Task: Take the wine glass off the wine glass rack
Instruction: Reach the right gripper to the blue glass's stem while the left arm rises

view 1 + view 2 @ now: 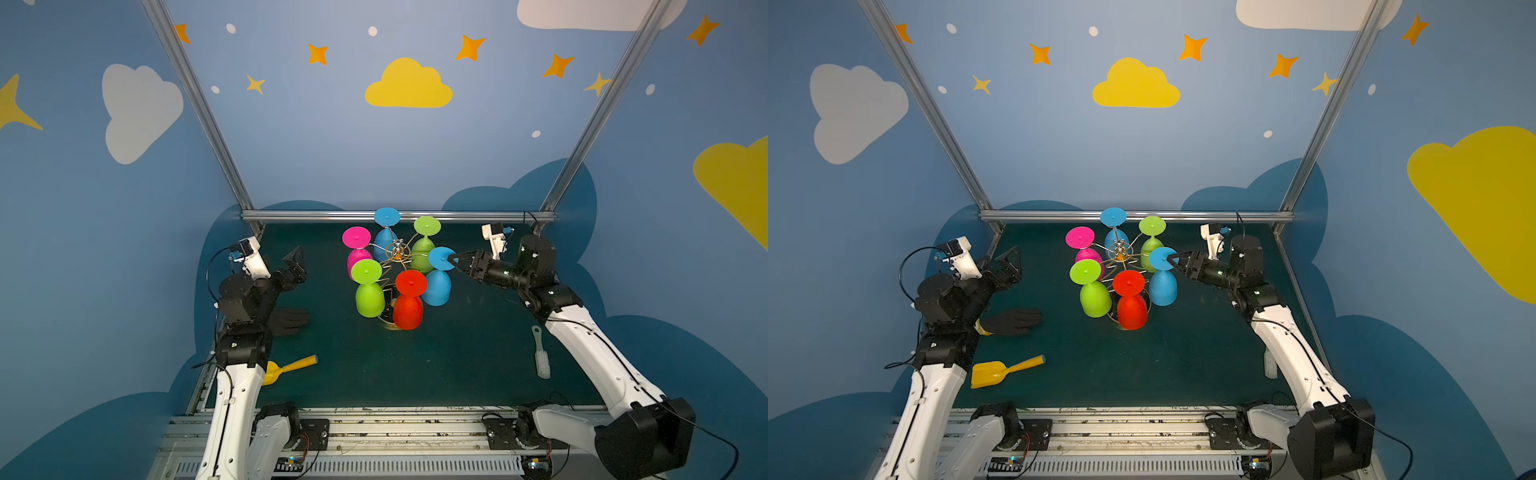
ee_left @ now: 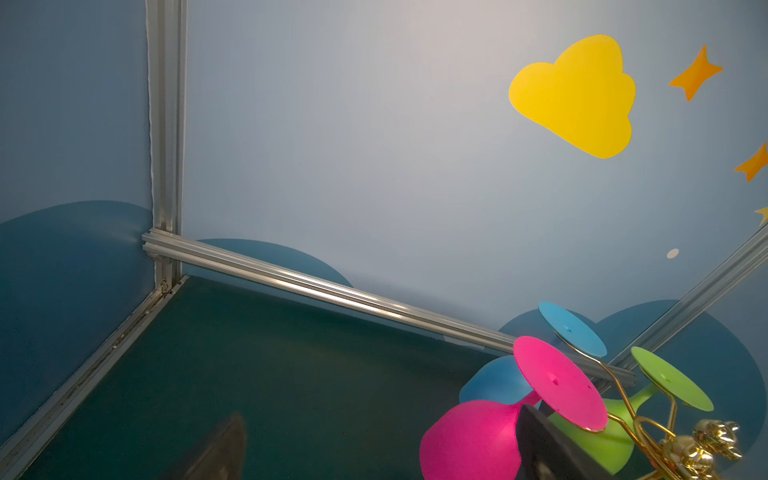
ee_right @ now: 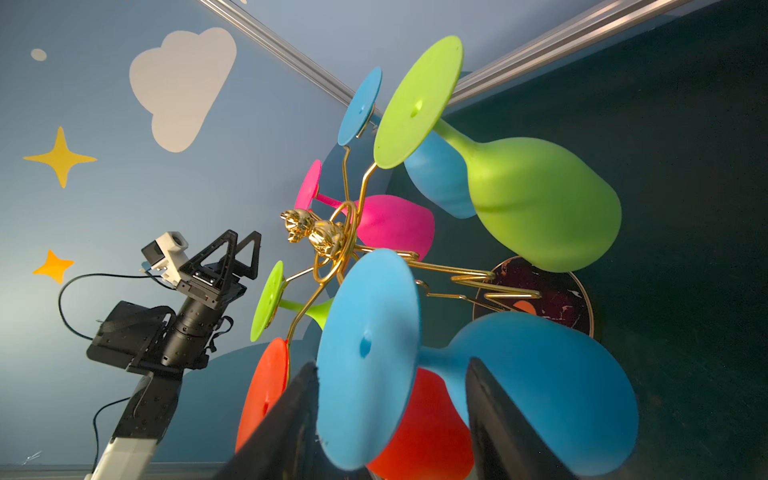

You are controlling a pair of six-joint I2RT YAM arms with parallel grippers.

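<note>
Dark green tabletop [image 1: 436, 365]: wine glass rack [image 1: 397, 252], black glove [image 1: 289, 320], yellow scoop [image 1: 291, 366], white brush [image 1: 541, 359].

The wine glass rack [image 1: 397, 250] stands toward the back of the bench [image 1: 436, 365], its hanging glasses packed close: the blue wine glass [image 1: 438, 289] on the right hangs just beside the red glass [image 1: 408, 309] and near a green glass [image 1: 422, 257]. Its outer side is open, where the right pincer [image 1: 454, 259] sits. Bare bench lies in front; a black glove [image 1: 291, 320], yellow scoop [image 1: 299, 364] and white brush [image 1: 542, 365] lie at the edges
</note>
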